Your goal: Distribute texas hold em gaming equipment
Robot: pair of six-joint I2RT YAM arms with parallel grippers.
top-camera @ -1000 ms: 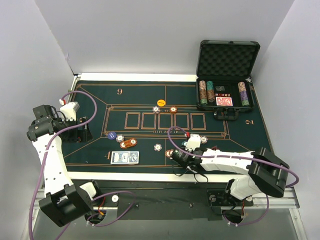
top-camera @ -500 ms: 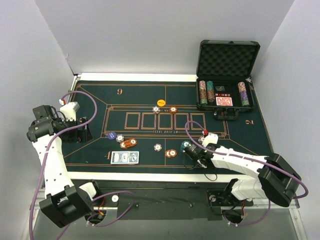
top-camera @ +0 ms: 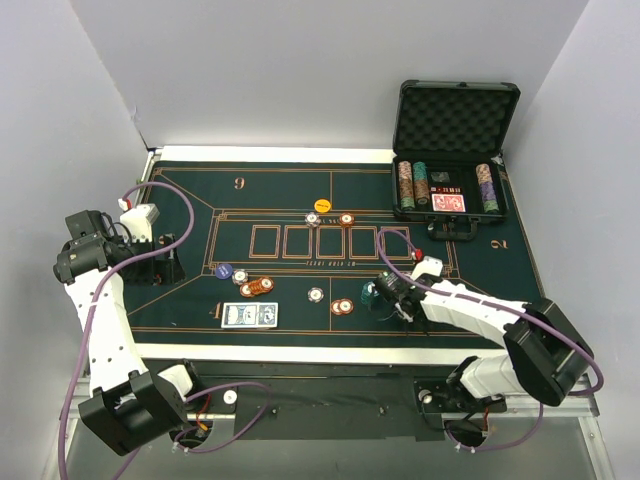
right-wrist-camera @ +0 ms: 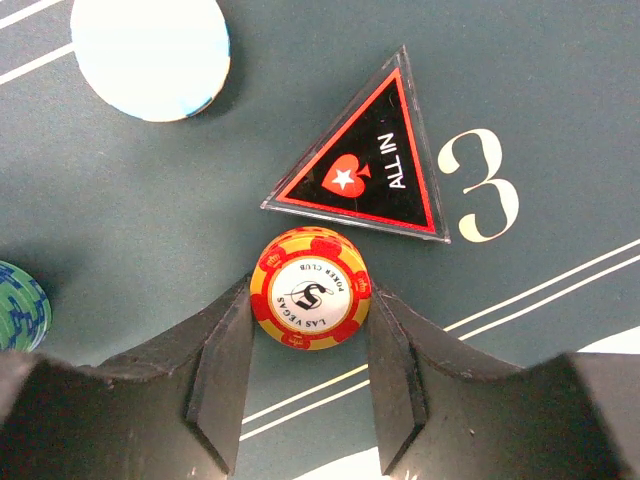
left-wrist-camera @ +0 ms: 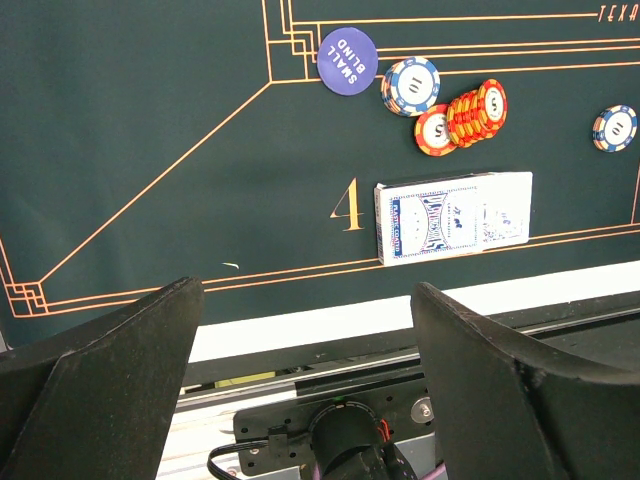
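Note:
My right gripper is shut on an orange-and-red poker chip, thick like a small stack, pinched at both sides just below the black "ALL IN" triangle. From above, the right gripper sits low over the felt beside a teal chip. More orange chips lie to its left. Blue-backed cards lie by the number 4, with orange chips and a white-and-blue chip beyond them. My left gripper hangs open and holds nothing, at the table's left side.
The open black case stands at the back right with chip rows and a red-backed deck. A purple small-blind button, a yellow button and two chips lie on the green felt. A white disc lies nearby.
The right gripper has carried the orange chip rightward, away from the orange pile, to the spot by the 3. The left arm has stayed still.

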